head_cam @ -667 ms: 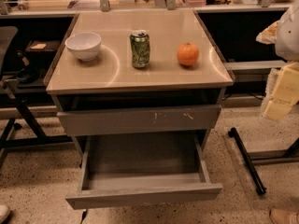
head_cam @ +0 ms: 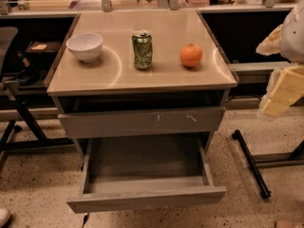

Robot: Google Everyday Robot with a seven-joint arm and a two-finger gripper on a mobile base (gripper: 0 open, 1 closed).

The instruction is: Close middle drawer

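Observation:
The middle drawer [head_cam: 145,198] is pulled far out at the bottom of the grey cabinet. Its plain flat front faces me and its grey tray interior [head_cam: 145,158] is empty. Above it is a taller grey drawer front with pale scratch marks [head_cam: 142,121], nearly shut, with a dark gap over it. My gripper [head_cam: 280,94] shows as pale yellowish parts at the right edge, beside the cabinet's right side and higher than the scratched front. It is apart from the drawer.
On the cabinet top [head_cam: 118,75] stand a white bowl [head_cam: 85,46], a green can [head_cam: 142,50] and an orange [head_cam: 191,55]. A black chair base [head_cam: 19,122] is at the left, and a black metal leg [head_cam: 251,163] lies on the speckled floor at the right.

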